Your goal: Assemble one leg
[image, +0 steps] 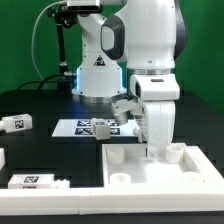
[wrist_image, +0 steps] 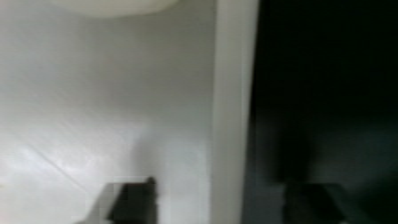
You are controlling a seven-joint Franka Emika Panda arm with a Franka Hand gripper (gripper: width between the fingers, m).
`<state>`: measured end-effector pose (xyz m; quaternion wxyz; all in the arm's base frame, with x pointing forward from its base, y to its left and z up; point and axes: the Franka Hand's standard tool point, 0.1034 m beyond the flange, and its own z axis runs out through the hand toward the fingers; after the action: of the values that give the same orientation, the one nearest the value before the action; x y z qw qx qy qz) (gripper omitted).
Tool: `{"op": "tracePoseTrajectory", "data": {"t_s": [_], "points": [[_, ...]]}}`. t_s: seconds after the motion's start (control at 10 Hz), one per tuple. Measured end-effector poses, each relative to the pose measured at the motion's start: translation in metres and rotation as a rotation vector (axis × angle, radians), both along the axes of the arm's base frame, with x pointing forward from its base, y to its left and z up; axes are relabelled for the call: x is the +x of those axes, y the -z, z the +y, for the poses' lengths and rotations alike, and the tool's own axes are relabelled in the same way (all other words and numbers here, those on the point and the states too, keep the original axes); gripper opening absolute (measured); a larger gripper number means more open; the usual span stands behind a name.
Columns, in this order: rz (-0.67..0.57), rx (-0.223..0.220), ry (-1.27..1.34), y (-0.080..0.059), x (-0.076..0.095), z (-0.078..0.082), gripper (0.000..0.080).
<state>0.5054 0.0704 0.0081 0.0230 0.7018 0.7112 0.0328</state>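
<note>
Several white legs with black-and-white tags lie apart from the gripper: one at the exterior view's left, one at the lower left, and one behind the tray. My gripper is low over the far rim of the large flat white tray-like piece. In the wrist view the gripper is open and empty. It straddles the tray's edge, one fingertip over the white surface and the other over the black table. No leg shows in the wrist view.
The marker board lies on the black table behind the tray. The robot's base stands at the back. Round corner sockets rise from the tray; one shows in the wrist view.
</note>
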Motion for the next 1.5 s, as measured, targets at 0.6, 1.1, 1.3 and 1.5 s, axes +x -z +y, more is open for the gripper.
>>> {"op": "tracePoseTrajectory", "data": {"t_s": [0.6,1.1,1.3,1.5], "points": [[-0.035,0.005,0.058,-0.021,-0.002,-0.009,0.0648],[-0.082,0.059,0.335,-0.042,-0.010,0.016,0.0649],[-0.074,0.057,0.346,-0.041,-0.012,0.019,0.0649],[0.000,-0.004,0.529,-0.042,-0.032,0.054,0.0649]]}}
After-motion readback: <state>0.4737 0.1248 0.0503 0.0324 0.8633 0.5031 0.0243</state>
